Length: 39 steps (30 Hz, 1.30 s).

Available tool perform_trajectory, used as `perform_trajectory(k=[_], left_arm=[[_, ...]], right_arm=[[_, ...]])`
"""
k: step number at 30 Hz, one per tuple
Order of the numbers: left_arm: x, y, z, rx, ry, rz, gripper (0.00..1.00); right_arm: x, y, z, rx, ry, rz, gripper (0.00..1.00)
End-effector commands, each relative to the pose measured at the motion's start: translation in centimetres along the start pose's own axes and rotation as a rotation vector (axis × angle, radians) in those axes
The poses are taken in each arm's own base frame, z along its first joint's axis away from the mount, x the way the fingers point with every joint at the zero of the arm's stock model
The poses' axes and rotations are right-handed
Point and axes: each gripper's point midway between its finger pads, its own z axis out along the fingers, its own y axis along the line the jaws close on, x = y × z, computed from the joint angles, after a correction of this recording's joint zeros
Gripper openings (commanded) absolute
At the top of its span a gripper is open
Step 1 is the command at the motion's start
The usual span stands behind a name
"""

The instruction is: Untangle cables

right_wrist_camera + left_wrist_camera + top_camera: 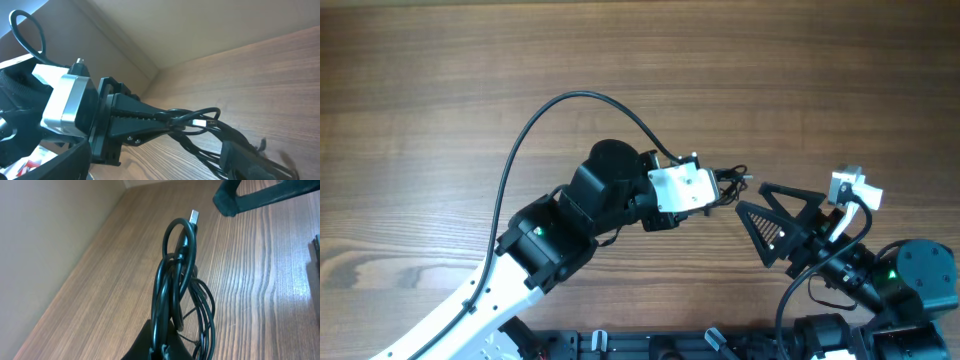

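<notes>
Cables (178, 265): thin, glossy black loops with a silver plug tip, bunched, clamped in left gripper (727, 188) over wood-grain table (470, 80). Right gripper (750, 198) fingers apart, just beside the bundle.

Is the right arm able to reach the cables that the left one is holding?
Probably yes. The right gripper is open and its fingertips sit right beside the cables, with nothing between them. The left gripper is shut on the bundle and holds it out toward the right one.
</notes>
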Motion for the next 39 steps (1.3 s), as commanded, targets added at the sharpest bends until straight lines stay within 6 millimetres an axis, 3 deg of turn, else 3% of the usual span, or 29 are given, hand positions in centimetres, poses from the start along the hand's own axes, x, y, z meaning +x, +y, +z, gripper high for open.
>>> perform_trajectory(k=[1, 4, 22, 31, 34, 35, 36, 39], left_arm=[[-0.6, -0.3, 0.0, 0.025, -0.018, -0.014, 0.04], [-1.4, -1.8, -0.1, 0.111, -0.064, -0.014, 0.04], [-2.7, -2.5, 0.0, 0.127, -0.107, -0.014, 0.04], [-3.2, -4.4, 2.3, 0.183, -0.121, 0.01, 0.09], [-2.4, -3.2, 2.5, 0.111, -0.077, 0.0, 0.09], [-1.9, -2.1, 2.7, 0.046, -0.043, -0.044, 0.06], [-0.6, 0.4, 2.6, -0.103, 0.02, -0.145, 0.03], [-0.7, 1.0, 2.1, -0.138, 0.018, -0.2, 0.04]], right_arm=[[-0.4, 0.2, 0.1, -0.01, -0.009, 0.006, 0.84], [-0.5, 0.4, 0.1, -0.018, -0.011, 0.001, 0.84], [-0.2, 1.8, 0.0, -0.089, 0.017, 0.024, 0.84], [-0.5, 2.0, 0.0, -0.098, 0.01, 0.147, 0.84], [-0.5, 2.0, 0.0, -0.097, 0.009, 0.119, 0.84], [-0.5, 1.9, 0.0, -0.091, 0.01, 0.109, 0.84], [-0.4, 1.3, 0.0, -0.064, 0.004, 0.114, 0.84], [-0.5, -1.0, 0.1, 0.054, -0.03, 0.156, 0.84]])
